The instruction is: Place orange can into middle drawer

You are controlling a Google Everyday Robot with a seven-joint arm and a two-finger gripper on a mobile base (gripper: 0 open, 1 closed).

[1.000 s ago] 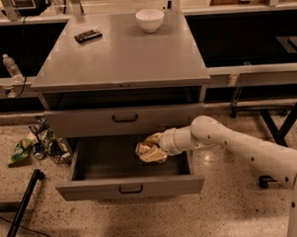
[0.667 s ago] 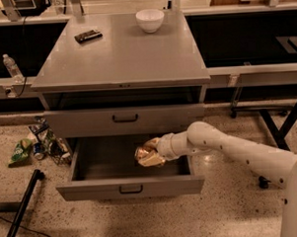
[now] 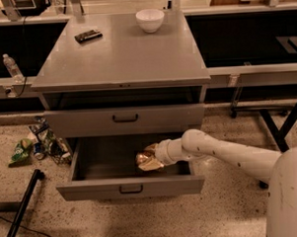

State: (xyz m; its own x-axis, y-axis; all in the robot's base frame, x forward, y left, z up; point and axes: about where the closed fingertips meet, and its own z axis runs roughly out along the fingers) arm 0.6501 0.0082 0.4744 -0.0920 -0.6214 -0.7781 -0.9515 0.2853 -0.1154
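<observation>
The middle drawer (image 3: pixel 92 188) is pulled open below a closed grey drawer front (image 3: pixel 125 119). My white arm reaches in from the right. My gripper (image 3: pixel 151 158) is inside the drawer's right half, shut on the orange can (image 3: pixel 145 160), a shiny orange-gold can that sits low in the drawer cavity. I cannot tell whether the can touches the drawer floor.
On the cabinet top stand a white bowl (image 3: pixel 150 19) at the back and a flat black object (image 3: pixel 87 35) at the back left. Snack bags and cans (image 3: pixel 38 145) lie on the floor left of the cabinet. A plastic bottle (image 3: pixel 11 68) stands far left. A black pole (image 3: pixel 21 210) lies front left.
My gripper with the can has moved a little left and deeper into the open drawer. The drawer has not moved.
</observation>
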